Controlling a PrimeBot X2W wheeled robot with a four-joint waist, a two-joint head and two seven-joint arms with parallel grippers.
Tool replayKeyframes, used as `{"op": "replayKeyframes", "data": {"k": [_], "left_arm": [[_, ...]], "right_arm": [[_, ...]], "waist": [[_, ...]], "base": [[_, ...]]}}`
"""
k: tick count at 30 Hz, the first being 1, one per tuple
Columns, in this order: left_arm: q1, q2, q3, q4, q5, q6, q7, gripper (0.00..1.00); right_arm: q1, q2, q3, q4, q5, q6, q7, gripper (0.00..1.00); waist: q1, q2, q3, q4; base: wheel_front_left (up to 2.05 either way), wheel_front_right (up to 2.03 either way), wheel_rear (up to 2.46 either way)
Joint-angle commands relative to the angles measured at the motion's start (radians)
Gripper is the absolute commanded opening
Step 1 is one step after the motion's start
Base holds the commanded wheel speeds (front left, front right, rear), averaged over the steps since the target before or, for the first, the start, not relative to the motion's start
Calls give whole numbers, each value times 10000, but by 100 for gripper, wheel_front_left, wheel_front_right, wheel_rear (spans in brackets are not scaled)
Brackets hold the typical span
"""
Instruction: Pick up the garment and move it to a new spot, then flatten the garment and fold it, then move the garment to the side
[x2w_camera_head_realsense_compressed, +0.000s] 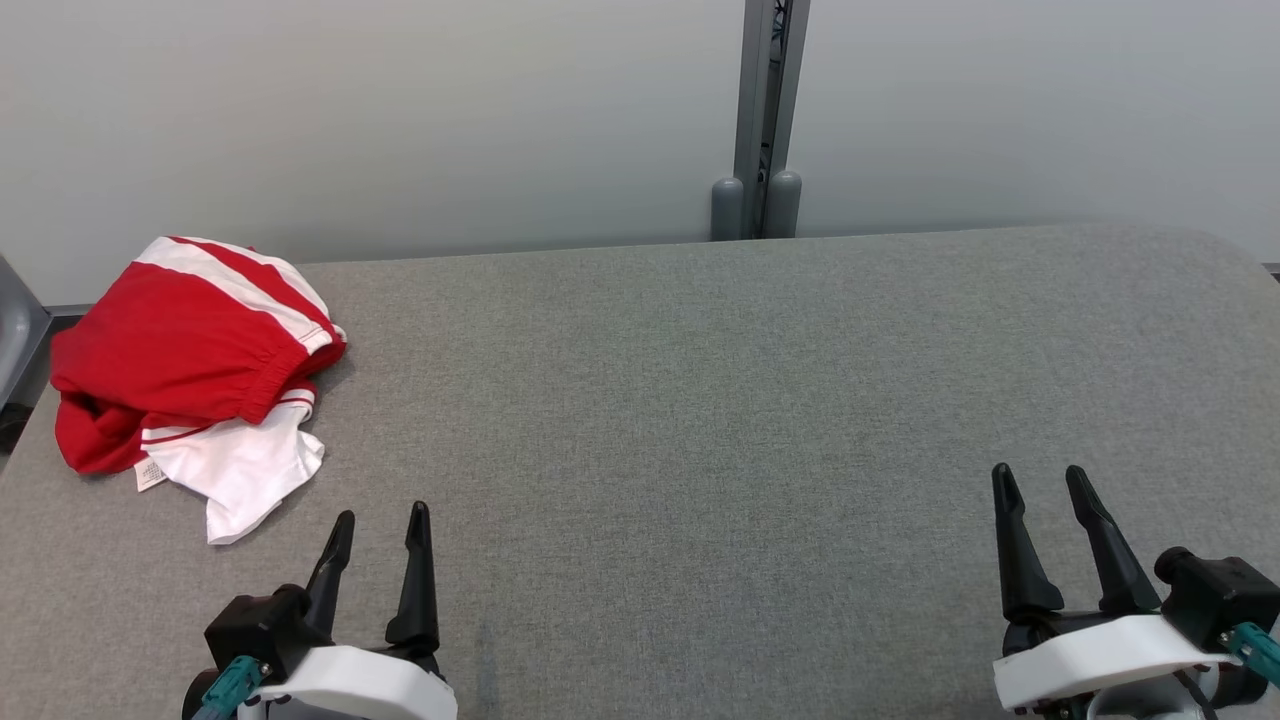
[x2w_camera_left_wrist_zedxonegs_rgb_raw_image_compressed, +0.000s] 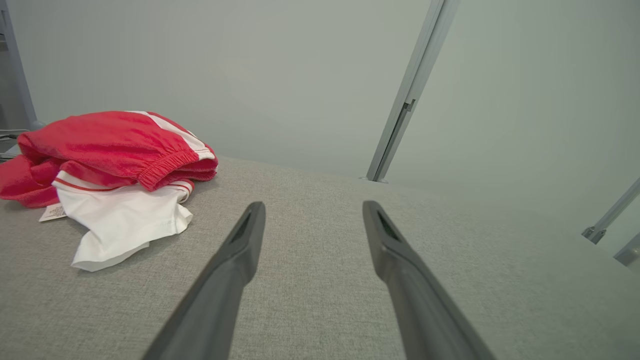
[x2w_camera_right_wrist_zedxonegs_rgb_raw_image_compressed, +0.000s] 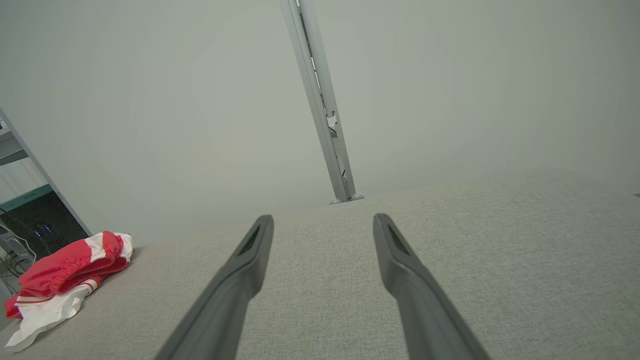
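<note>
Left end effector, right end effector: long dark tapered fingers, white wrist shells, teal connectors.

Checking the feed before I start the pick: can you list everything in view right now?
garment: 1, red with white stripes and a white part, crumpled at the table's far left
care label: 1, white, at the garment's near left edge
table: 1, grey fabric top, in front of the robot
post: 1, grey metal, upright behind the table's far edge
wall panels: 2, pale grey, either side of the post
left gripper: 1, dark fingers, white mount, lower left, jaws open and empty, apart from the garment
right gripper: 1, same colours, lower right, jaws open and empty
</note>
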Motion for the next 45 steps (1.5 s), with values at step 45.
{"op": "replayKeyframes", "data": {"k": [45], "left_arm": [[287, 86, 159, 481, 1897, 316, -653, 100]], "right_arm": [[192, -126, 214, 141, -2221, 37, -693, 100]], "waist": [[0, -1, -247, -31]], "base": [[0, 0, 0]]}}
